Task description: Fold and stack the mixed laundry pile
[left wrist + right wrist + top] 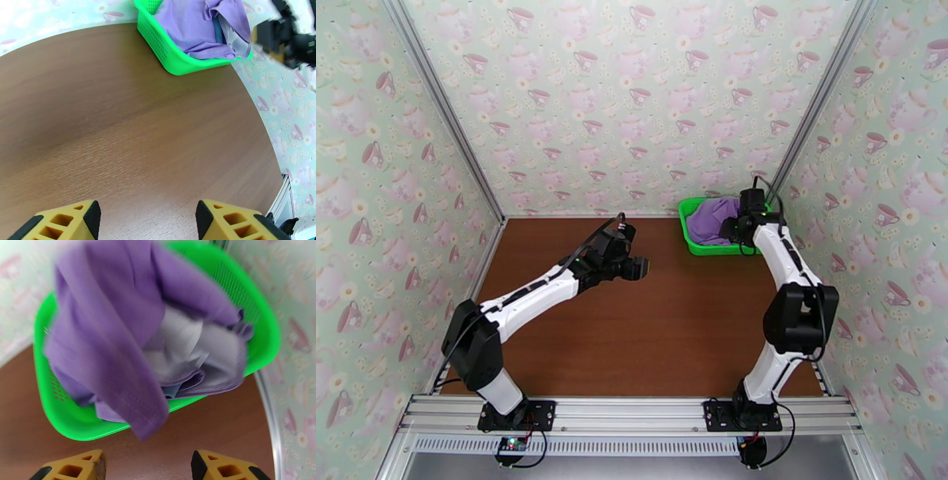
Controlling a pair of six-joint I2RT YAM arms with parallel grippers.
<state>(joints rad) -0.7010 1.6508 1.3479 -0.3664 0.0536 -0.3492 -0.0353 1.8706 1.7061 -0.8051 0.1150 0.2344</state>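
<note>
Overhanging the green basket (71, 425), the purple shirt (110, 330) faces right gripper (148, 465), spread empty like left gripper (148, 221)

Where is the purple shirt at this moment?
In the top view the purple shirt lies in the green basket at the far right corner of the table, on top of paler garments.

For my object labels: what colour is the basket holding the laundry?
The basket is bright green; right wrist view best.
</note>
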